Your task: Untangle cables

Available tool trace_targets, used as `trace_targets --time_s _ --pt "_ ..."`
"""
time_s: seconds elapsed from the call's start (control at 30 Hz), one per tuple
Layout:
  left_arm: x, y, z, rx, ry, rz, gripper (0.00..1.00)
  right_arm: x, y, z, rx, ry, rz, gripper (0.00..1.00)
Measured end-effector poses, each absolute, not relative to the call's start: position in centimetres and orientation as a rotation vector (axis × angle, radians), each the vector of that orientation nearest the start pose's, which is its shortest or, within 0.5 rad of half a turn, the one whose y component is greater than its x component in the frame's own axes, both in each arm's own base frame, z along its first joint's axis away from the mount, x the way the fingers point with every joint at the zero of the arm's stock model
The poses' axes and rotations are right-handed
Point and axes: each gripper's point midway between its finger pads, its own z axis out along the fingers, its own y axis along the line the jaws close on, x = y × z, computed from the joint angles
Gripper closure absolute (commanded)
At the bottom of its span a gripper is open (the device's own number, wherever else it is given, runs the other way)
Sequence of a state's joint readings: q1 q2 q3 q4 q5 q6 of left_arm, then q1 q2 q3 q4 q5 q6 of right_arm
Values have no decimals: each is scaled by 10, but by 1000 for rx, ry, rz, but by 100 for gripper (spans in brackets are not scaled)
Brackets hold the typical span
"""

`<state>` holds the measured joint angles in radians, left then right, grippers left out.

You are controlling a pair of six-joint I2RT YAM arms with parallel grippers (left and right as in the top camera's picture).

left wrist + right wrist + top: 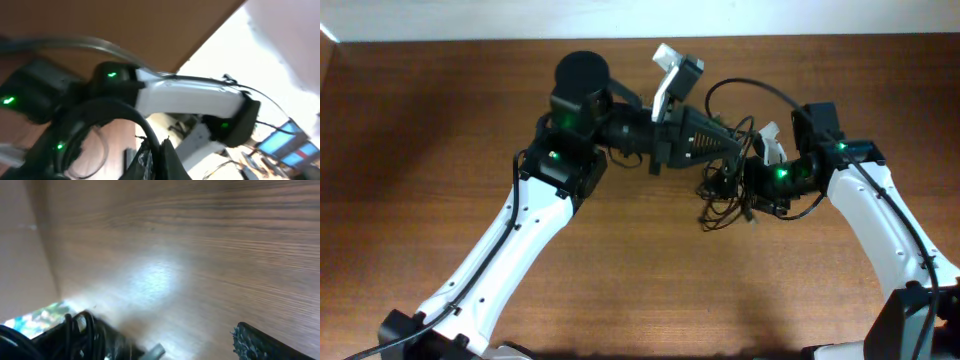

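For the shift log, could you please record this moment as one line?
left jaws: shut, at cables, grip unclear | right jaws: open, beside cables | cables: tangled above table

- Table (420, 150): brown, with fine darker wood grain.
- Cables (725, 195), right of centre: black.
- Left arm (520, 240) and right arm (870, 215): white shells, black joints, small green lights.
- Wall (470, 20), top edge: white.

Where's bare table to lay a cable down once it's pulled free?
Bare table: the wide stretch left of the left arm, and the front strip between it and the right arm. Crowded: around the cables, where both arms meet.
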<state>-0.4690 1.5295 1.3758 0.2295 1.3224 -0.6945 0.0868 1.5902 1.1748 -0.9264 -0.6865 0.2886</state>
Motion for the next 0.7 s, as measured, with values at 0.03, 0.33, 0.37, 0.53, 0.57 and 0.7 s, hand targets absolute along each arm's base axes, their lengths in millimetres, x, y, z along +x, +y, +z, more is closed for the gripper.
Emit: trace_targets --time_s 0.03,0.33,0.37,0.53,0.57,0.7 --pt "257 -318 413 1068 1566 -1825 100 310 132 129 196 2873 1027 2" --pt "244 -294 443 1174 1457 -1846 100 298 81 101 480 3006 533 2" --pt "246 -290 442 1162 1476 -1850 100 298 75 99 510 3008 482 2" --pt "264 -273 435 1068 1587 -1871 100 299 63 96 571 3000 376 2" --pt "269 -269 433 1038 1617 -1880 100 299 63 96 576 2999 370 2" --pt "288 -253 422 901 1735 -1909 100 301 60 96 594 2986 351 2"
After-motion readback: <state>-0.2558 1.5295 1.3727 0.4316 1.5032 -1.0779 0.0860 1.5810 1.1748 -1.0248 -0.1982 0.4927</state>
